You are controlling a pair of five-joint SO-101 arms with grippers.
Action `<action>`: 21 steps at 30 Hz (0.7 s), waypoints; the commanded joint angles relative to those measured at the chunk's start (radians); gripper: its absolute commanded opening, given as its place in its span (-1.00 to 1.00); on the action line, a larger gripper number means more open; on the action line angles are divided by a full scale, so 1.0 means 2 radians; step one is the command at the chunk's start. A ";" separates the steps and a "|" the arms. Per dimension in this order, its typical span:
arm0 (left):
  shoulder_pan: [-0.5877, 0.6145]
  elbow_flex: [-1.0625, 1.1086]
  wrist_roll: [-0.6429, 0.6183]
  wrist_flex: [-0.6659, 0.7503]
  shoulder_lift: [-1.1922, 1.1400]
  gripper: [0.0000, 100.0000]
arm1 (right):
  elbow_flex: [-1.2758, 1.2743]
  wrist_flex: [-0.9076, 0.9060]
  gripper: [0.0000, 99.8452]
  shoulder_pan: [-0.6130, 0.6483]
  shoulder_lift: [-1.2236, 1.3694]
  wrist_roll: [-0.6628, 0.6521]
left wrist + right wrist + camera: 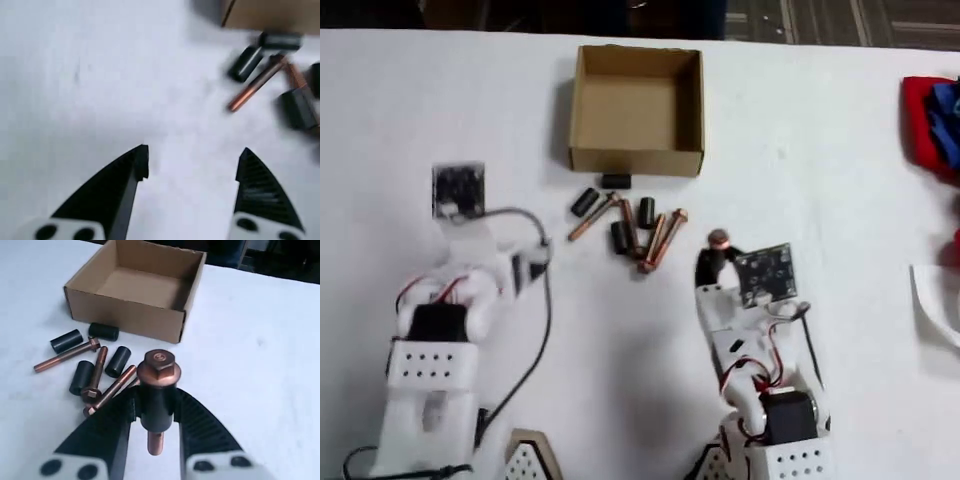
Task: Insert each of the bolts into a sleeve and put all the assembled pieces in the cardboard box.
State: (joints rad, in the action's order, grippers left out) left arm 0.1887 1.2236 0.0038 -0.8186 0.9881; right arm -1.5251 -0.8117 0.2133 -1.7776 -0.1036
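The white table (840, 200) bears the cardboard box (635, 160) at its far side. The left gripper (192, 160) gapes open; the right gripper (156, 400) pinches a sleeve (156, 412) with a bolt (159, 371) upright through it. Perhaps four loose bolts (660, 238), with loose sleeves (584, 202), lie just before the box.

Your black-and-white left gripper (194, 152) hangs over the white tabletop (90, 75), its jaws spread wide apart. Farther off you see a long copper-coloured metal bolt (255, 85) lying among short black cylindrical sleeves (245, 64), near the brown cardboard box (270, 15).
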 commanded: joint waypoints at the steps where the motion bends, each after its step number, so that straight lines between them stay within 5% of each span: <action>1: 0.055 0.066 0.136 0.081 0.011 -0.42 | 0.059 0.036 -0.96 -0.022 0.026 -0.005; 10: 0.073 0.129 0.161 0.148 0.007 -0.42 | 0.383 0.079 -0.96 -0.020 0.420 -0.002; 21: 0.073 0.132 0.161 0.137 0.007 -0.42 | 1.184 -0.206 -0.96 0.010 1.119 0.101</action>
State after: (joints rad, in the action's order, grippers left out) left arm 0.3268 1.4906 0.3214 -0.5424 0.9897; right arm 0.2348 -1.0909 0.2087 0.0744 0.0575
